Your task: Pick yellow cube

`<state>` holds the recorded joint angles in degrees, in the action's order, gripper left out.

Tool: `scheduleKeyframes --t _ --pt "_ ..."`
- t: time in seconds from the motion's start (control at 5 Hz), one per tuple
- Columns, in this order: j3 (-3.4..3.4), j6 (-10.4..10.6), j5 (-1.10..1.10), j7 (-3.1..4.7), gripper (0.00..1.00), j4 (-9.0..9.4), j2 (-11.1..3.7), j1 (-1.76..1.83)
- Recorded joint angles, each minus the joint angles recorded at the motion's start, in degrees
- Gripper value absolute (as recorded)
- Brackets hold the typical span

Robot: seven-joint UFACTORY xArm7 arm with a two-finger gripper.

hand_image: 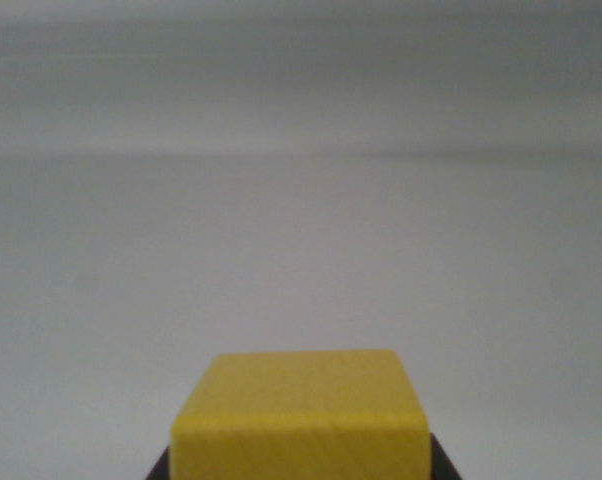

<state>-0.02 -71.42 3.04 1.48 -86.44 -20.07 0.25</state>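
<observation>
Yellow cube sits low in wrist view, dark claw parts flanking it; grip appears clamped, lift unconfirmed.

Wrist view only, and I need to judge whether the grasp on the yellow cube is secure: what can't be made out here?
- yellow cube: its lower part is cut off by the wrist view's bottom edge.
- gripper: only dark slivers show at both sides of the cube; the cube and the edge hide the rest, so contact cannot be told.
- Grey background: blurred; whether the cube is lifted is unclear.
</observation>
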Motion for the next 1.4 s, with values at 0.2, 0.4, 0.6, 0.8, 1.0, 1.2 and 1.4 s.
scheduleKeyframes --t 0.2,0.4,0.6,0.8,1.0,1.2,1.4 --pt "-0.02 -2.68 -0.05 -0.13 1.0 -1.82 0.86 -0.01" --pt "-0.02 -2.68 -0.05 -0.13 1.0 -1.82 0.86 -0.01" --pt "-0.03 -5.15 -0.11 -0.24 1.0 -3.51 1.65 -0.01" --pt "-0.03 -5.15 -0.11 -0.24 1.0 -3.51 1.65 -0.01" --pt "-0.05 -7.67 -0.16 -0.36 1.0 -5.22 2.46 -0.02" --pt "-0.05 -7.67 -0.16 -0.36 1.0 -5.22 2.46 -0.02" --pt "-0.06 -10.05 -0.21 -0.47 1.0 -6.83 3.22 -0.03"
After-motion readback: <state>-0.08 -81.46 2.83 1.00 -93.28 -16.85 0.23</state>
